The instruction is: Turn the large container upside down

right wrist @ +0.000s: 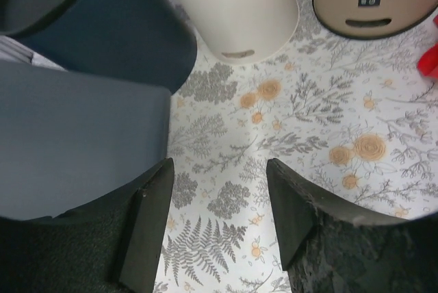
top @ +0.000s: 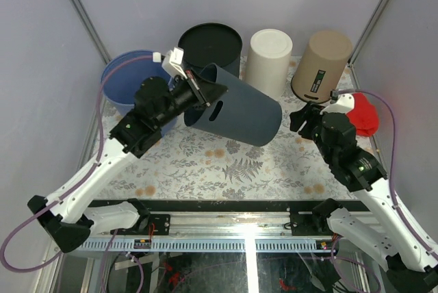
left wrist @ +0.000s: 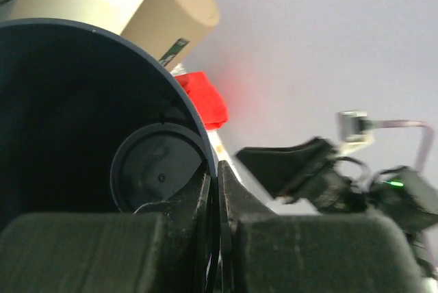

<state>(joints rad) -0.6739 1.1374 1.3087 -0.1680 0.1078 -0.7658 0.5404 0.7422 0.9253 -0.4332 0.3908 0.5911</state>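
- Right gripper (top: 302, 119) — jaws apart, empty, just beside the container's base end.
- Large container (top: 241, 113) is tipped on its side, left gripper (top: 200, 87) clamped on its rim.
- Judged about halfway — further rotation and set-down are left.

The table (top: 205, 170) has a white cloth with grey ferns and orange flowers on it. Plain pale grey walls (top: 41, 40) stand at the back and on both sides. A thin metal pole (top: 81, 11) goes up in each back corner. Light shines bright on the metal rail (top: 226, 244) at the front.
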